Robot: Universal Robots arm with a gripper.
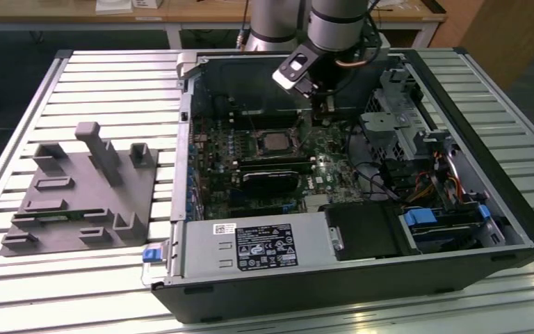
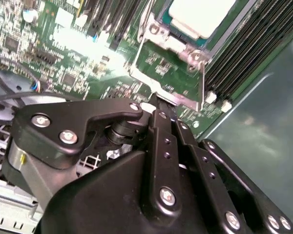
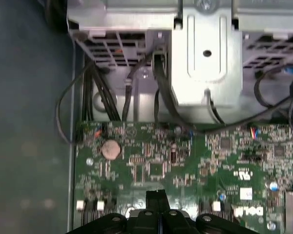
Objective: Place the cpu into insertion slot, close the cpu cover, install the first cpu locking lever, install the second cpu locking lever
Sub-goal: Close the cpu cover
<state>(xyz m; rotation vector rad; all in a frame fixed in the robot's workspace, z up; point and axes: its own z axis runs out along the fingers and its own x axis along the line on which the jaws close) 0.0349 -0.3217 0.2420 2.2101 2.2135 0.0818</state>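
Lying open on the slatted counter (image 1: 109,76): big black PC case (image 1: 341,292), stuffed with power supply (image 1: 248,247), green motherboard (image 1: 332,170) and cables (image 1: 378,174). Off to the exterior view's left, grey fixture block (image 1: 81,195). Seated mid-board in the insertion slot (image 1: 256,142), silvery top up: the cpu (image 1: 274,142). Arm (image 1: 336,21) posed near-vertical over the board, gripper (image 1: 322,122) pinched narrow, fingertips (image 3: 152,197) pressed together in both wrist views, right at the slot's metal frame edge.

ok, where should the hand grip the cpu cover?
Likely the free edge of the cpu cover, opposite its hinge, coming from the side away from the cpu. It is a thin windowed frame tilted open, so only the rim offers purchase. The hand is right at that edge.
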